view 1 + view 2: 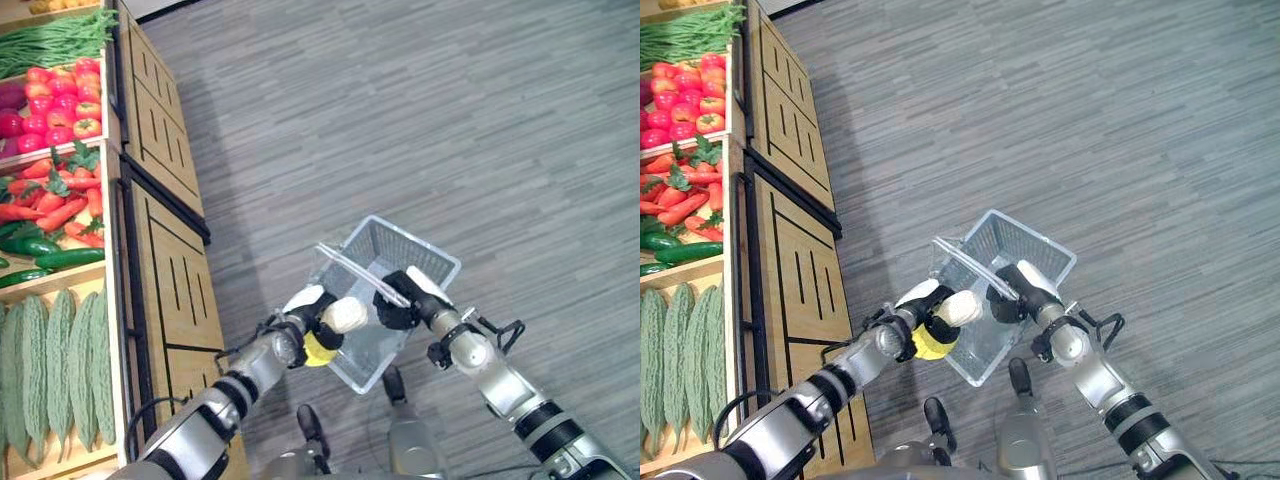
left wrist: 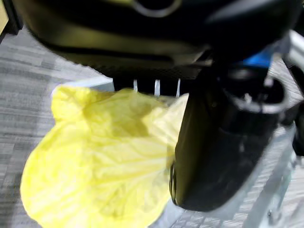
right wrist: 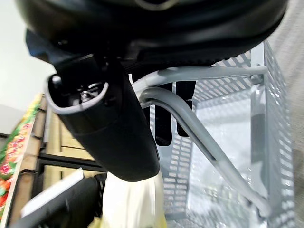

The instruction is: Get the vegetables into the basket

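No readable print. Left hand (image 1: 318,318) grips one yellow-leafed cabbage (image 2: 99,166) at the rim of one grey basket (image 1: 420,250); right hand (image 1: 400,300) is curled round the basket's handles (image 3: 190,123).

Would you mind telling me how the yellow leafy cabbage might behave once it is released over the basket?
The yellow leafy cabbage looks crinkled and thin, so probably light and soft. It should likely settle without rolling in the grey mesh basket.
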`<state>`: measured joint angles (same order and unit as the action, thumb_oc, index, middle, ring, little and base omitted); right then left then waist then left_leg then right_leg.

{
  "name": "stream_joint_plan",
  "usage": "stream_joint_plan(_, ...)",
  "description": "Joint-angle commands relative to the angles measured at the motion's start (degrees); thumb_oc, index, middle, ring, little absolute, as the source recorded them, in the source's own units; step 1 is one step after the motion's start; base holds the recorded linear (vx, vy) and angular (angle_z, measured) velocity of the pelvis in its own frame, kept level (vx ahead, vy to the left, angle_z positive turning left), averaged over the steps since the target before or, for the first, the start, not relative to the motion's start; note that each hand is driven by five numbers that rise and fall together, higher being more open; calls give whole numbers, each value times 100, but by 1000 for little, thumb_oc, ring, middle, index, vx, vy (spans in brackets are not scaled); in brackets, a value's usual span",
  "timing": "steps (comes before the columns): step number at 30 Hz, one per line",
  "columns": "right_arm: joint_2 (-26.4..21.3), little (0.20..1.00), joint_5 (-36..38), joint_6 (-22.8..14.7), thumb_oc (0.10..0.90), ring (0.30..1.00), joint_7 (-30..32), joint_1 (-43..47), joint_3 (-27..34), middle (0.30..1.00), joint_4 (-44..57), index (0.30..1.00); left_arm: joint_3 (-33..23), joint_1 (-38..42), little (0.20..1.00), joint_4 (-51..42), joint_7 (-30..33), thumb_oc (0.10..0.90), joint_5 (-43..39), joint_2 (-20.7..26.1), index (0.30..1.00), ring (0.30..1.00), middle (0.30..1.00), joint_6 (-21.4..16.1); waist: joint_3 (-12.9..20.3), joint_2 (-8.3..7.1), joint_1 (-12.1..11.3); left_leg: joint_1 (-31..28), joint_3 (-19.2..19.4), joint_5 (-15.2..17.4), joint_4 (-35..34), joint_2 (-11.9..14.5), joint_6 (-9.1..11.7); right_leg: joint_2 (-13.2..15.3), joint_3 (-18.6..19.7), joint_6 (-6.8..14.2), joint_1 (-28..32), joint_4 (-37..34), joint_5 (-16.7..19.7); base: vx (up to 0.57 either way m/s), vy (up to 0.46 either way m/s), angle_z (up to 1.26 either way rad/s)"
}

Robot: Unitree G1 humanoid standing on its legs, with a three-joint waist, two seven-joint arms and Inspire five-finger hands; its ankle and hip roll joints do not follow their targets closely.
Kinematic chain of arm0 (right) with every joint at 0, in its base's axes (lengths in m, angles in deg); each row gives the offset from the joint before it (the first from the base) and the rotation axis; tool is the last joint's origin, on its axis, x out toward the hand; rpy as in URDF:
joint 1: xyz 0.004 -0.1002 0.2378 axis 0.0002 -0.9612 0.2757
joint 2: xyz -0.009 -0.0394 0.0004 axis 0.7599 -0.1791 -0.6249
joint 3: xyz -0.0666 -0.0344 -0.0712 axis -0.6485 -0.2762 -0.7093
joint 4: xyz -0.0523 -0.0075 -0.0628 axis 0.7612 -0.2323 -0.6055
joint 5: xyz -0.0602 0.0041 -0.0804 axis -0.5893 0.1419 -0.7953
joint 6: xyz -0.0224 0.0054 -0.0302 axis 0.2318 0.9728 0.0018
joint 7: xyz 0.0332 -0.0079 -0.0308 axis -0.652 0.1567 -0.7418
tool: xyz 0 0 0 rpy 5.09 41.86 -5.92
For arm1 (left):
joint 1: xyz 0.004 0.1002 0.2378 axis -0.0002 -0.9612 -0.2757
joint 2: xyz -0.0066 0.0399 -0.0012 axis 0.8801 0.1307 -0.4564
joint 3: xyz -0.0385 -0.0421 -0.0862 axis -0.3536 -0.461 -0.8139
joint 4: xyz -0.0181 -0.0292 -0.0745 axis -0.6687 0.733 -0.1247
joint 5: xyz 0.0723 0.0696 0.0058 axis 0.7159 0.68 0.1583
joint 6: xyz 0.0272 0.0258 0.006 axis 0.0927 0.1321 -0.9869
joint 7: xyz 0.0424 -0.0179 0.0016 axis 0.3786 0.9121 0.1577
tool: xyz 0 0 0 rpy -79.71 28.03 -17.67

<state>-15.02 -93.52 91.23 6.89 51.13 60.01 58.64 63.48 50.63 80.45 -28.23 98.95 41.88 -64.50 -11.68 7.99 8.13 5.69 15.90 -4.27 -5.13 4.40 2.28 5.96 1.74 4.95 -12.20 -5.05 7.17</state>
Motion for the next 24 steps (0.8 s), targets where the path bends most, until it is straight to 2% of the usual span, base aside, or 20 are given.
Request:
stream_joint_plan(1,364,300,215,-1116,400,300,244,842,458,300,1359,300,96,390,300,247,-62,400,261,260,300,300,300,-284,176,-254,-55,-213,-144,-13,13,153,533,457,-297,535,335,6,-35,0,0,0)
stream_joint_plan(9,225,300,194,-1150,400,300,147,738,504,300,1732,300,31,165,300,-505,-103,400,329,632,300,300,300,-361,119,-201,-117,-167,-185,-25,13,126,543,488,-356,536,310,6,-27,-3,-1,4)
stream_joint_plan(10,227,300,193,-1150,400,300,146,738,502,300,1731,300,28,160,360,-515,-106,443,329,637,360,360,360,-358,120,-203,-116,-167,-185,-25,13,126,543,488,-356,536,309,6,-26,0,0,0)
stream_joint_plan(11,219,300,171,-1140,400,300,133,731,490,300,1749,300,27,139,629,-566,-114,635,345,656,629,629,629,-355,116,-197,-120,-164,-189,-26,13,123,542,492,-365,537,309,7,-24,0,0,0)
stream_joint_plan(12,214,300,146,-1130,400,300,114,727,473,300,1748,300,21,100,1000,-640,-120,900,363,689,1000,1000,1000,-364,110,-181,-137,-161,-190,-23,13,121,541,502,-375,539,313,7,-27,0,0,0)
stream_joint_plan(13,209,300,103,-1121,400,300,97,723,457,300,1758,300,9,66,1000,-708,-143,900,378,721,1000,1000,1000,-362,111,-171,-138,-163,-190,-21,13,117,541,506,-379,540,318,7,-30,38,25,0)
stream_joint_plan(14,350,300,106,-1119,400,300,52,824,174,300,1582,300,350,544,1000,46,-237,900,288,-50,1000,1000,1000,-190,129,-218,6,-195,-182,29,13,109,548,506,-359,547,341,16,-74,0,0,0)
stream_joint_plan(18,365,300,187,-1115,400,300,40,839,-39,300,1562,300,281,1169,1000,710,222,900,408,-451,1000,1000,1000,-40,114,-232,128,-166,-118,-8,13,118,547,493,-294,542,276,10,-28,-9,6,4)
stream_joint_plan(24,415,300,273,-1065,400,300,51,941,-188,300,1505,300,319,1403,1000,1118,343,900,364,-709,1000,1000,1000,-4,114,-228,182,-142,-91,-18,13,128,556,502,-274,538,221,18,-15,5,2,-7)
